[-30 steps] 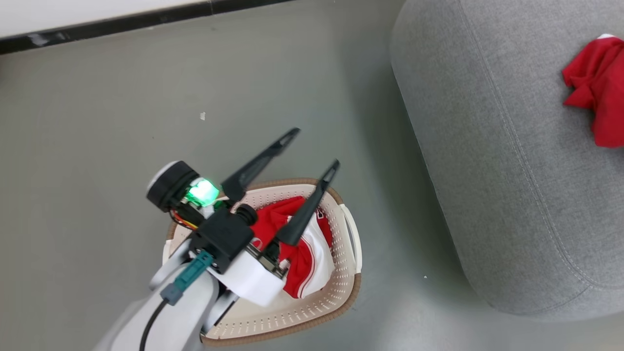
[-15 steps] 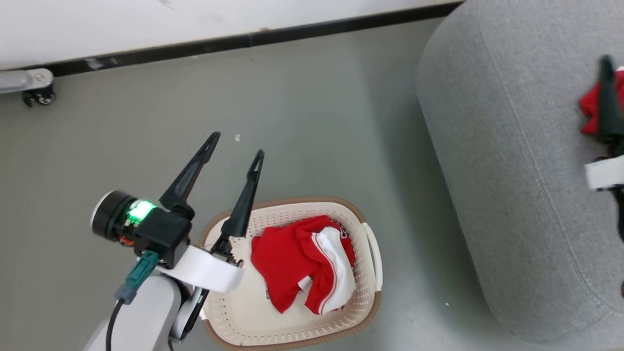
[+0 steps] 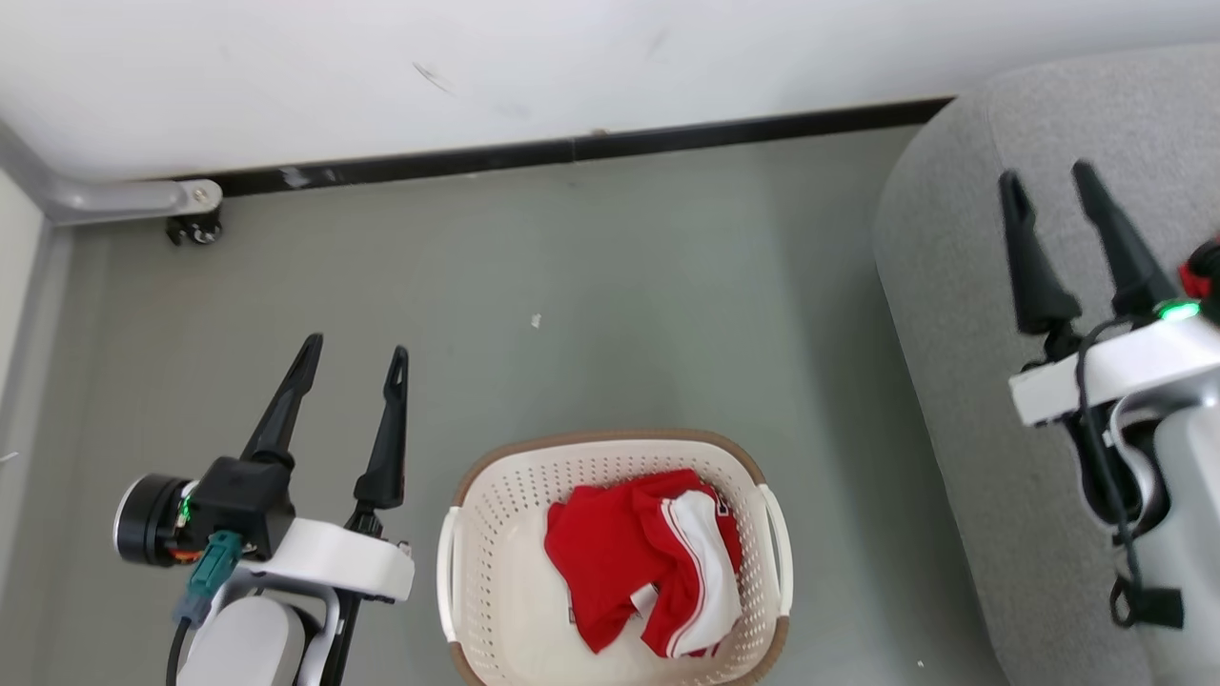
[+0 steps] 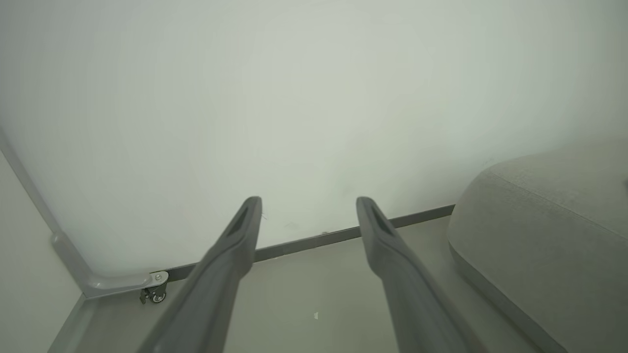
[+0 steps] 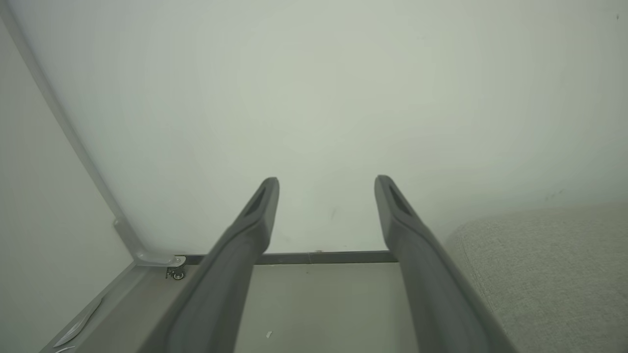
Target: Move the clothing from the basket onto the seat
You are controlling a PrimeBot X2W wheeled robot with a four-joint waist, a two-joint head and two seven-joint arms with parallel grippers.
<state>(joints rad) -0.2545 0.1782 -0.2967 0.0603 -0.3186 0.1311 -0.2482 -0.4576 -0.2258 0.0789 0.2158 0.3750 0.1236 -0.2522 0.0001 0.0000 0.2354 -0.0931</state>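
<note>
Head view: clothing (image 3: 648, 562) lies bunched inside basket (image 3: 610, 446), toward its right half. Left gripper (image 3: 357, 346) is left of basket, fingers spread, empty. Right gripper (image 3: 1046, 173) is well right of basket, over seat (image 3: 953, 305), fingers spread, empty.
Left wrist view: fingers apart, nothing between.
Right wrist view: fingers apart, nothing between.

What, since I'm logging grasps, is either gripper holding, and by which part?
Nothing is held. The left gripper and the right gripper are both open and empty; the clothing lies in the basket.

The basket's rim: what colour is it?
The rim is brown, on a cream perforated basket. The head view shows it best.
</note>
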